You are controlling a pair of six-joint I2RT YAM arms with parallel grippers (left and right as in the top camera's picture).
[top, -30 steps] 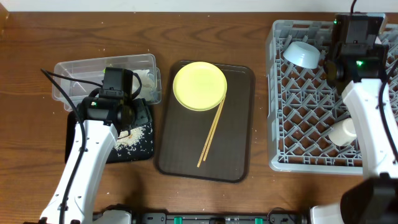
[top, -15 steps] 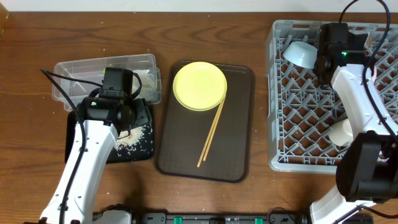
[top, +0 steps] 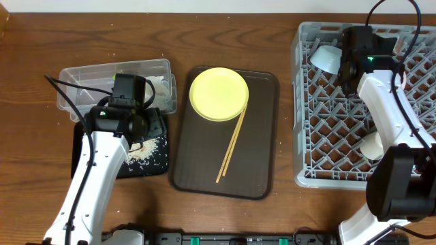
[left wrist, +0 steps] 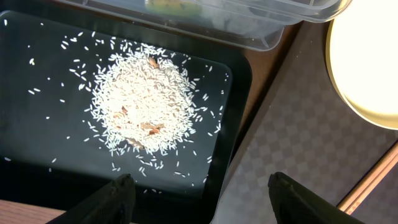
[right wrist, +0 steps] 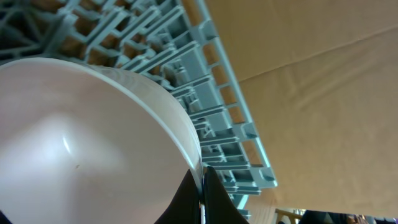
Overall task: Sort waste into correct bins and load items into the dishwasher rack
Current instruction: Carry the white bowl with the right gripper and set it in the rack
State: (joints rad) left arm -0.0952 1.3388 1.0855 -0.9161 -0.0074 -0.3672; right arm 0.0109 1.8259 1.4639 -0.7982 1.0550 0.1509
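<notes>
I count one yellow plate (top: pixel 218 94), two wooden chopsticks (top: pixel 231 146) and one dark brown serving tray (top: pixel 262 170). Bins: one clear plastic tub (top: pixel 88 75) and one black tray (left wrist: pixel 37 143), the latter carrying one heap of rice (left wrist: pixel 143 99) plus stray grains too many to count. One grey dishwasher rack (top: pixel 340 136) contains one white bowl (top: pixel 325 58) and one pale cup (top: pixel 373 145). Two arms are in view: the left arm (top: pixel 95 170) and the right arm (top: pixel 392 109). I cannot count the tub's contents.
</notes>
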